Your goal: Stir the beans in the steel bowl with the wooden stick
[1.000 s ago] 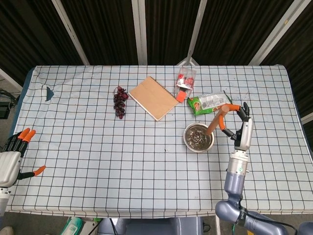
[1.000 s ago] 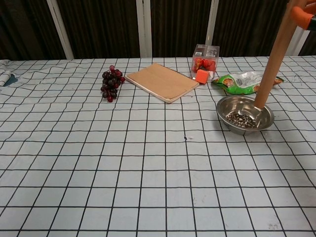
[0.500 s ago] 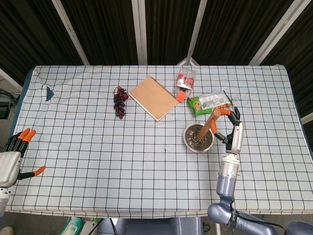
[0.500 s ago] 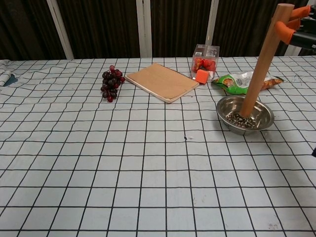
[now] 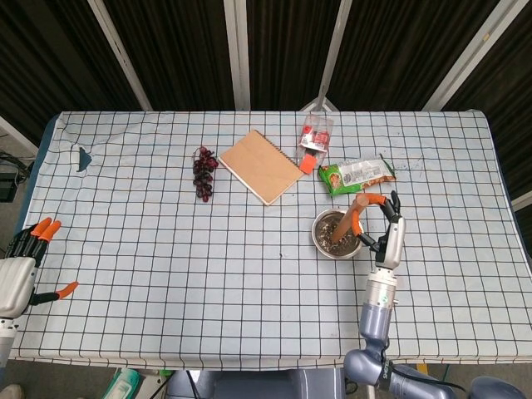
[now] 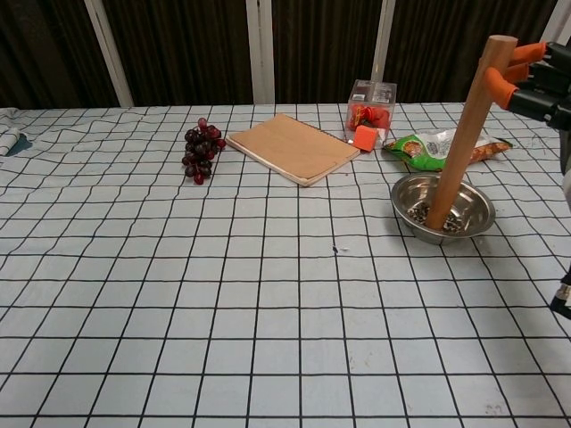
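A steel bowl (image 5: 318, 237) (image 6: 484, 211) with dark beans (image 6: 453, 224) stands on the checked cloth right of centre. A wooden stick (image 5: 347, 224) (image 6: 461, 140) leans in it, lower end down among the beans near the bowl's front left. My right hand (image 5: 385, 224) (image 6: 539, 78) grips the stick near its top with orange-tipped fingers. My left hand (image 5: 23, 262) hovers open at the table's far left edge, holding nothing; the chest view does not show it.
A brown notebook (image 5: 261, 165) (image 6: 292, 147), a bunch of dark grapes (image 5: 203, 174) (image 6: 202, 150), a clear box of red items (image 5: 315, 135) (image 6: 369, 111) and a green snack bag (image 5: 357, 174) (image 6: 440, 146) lie behind the bowl.
My right hand has moved left and nearer me with the stick, sweeping its lower end from the bowl's right side to its front left.
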Controlling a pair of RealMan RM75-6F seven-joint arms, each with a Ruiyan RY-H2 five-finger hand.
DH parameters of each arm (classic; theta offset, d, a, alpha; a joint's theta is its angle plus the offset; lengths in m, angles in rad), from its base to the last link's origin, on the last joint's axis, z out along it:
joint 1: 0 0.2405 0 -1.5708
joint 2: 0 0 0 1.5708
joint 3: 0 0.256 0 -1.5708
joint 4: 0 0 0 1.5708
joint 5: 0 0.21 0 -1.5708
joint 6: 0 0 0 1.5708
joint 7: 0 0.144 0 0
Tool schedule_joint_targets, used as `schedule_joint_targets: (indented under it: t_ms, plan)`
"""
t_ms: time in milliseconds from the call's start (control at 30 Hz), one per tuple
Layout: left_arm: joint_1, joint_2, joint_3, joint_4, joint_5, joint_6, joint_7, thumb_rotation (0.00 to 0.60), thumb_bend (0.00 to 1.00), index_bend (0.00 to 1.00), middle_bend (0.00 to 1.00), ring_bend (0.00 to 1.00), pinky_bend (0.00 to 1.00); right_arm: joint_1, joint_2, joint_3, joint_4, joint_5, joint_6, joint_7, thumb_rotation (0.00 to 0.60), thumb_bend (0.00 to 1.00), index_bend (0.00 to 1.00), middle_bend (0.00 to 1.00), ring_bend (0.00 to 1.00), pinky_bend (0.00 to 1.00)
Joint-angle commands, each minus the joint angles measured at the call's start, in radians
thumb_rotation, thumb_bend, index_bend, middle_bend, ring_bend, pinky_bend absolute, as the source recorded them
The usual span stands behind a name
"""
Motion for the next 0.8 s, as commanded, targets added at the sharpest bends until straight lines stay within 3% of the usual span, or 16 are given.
schedule_joint_targets:
  t_ms: [33,400,800]
  plan:
    - [0.000,0.000,0.000,0.000,0.000,0.000,-0.001,0.600,0.05,0.00,0.00,0.00,0.00,0.006,0.007,0.015,-0.018,-0.010,0.005,-0.006,0.600,0.58,0.88,0.72,0.34,0.00]
    - [0.000,0.000,0.000,-0.001,0.001,0.001,0.000,0.600,0.05,0.00,0.00,0.00,0.00,0.012,0.035,0.042,-0.095,-0.027,0.018,-0.048,0.600,0.58,0.88,0.72,0.34,0.00]
    - [0.000,0.000,0.000,-0.001,0.000,0.000,-0.001,0.600,0.05,0.00,0.00,0.00,0.00,-0.002,-0.010,0.018,0.004,0.007,-0.013,-0.010,0.600,0.58,0.88,0.72,0.34,0.00]
